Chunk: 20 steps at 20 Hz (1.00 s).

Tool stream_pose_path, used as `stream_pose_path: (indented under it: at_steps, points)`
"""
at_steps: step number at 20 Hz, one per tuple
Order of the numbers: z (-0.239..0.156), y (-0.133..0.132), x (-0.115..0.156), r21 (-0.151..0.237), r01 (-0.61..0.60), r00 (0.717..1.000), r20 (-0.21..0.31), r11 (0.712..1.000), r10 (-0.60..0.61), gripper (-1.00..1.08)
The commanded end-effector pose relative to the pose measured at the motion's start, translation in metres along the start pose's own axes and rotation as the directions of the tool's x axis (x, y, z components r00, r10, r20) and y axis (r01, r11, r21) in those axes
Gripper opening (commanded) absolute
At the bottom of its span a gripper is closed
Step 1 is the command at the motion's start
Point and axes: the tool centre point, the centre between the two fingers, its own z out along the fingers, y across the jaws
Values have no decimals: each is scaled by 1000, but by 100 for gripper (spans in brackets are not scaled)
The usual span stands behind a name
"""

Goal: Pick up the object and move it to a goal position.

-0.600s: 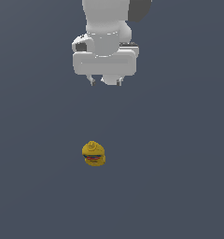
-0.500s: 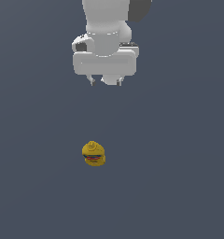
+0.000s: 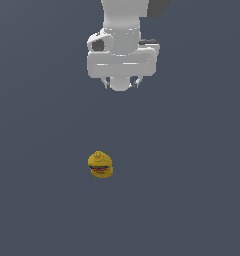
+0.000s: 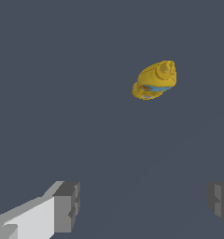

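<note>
The small yellow squeeze bottle (image 3: 100, 165) stands on the dark grey floor, seen from above, with its pointed yellow cap up and its red-and-blue label showing. It also shows in the wrist view (image 4: 155, 80). My gripper (image 3: 123, 85) hangs under the white arm, well above and beyond the bottle and slightly toward the exterior view's right. Its jaws are open and empty. In the wrist view the gripper (image 4: 143, 203) has its two grey fingertips (image 4: 67, 207) spread wide, with the bottle far from them.
A plain dark grey floor (image 3: 192, 190) fills both views. The white arm and hand (image 3: 123, 55) take up the middle of the exterior view's upper part.
The arm and gripper have shifted a little toward the exterior view's right. The bottle has not moved.
</note>
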Motion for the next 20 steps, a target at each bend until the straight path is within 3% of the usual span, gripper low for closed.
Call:
stream_pose_path:
  at_steps: [1,10,20]
  points:
    - [-1,-2,0,0,6,1000,-1,1000,-6,100]
    - [0,0,2,-1,17,1000,0,1000,-17,100]
    - [7,6,18,-4,135,991,5,991,-135,100]
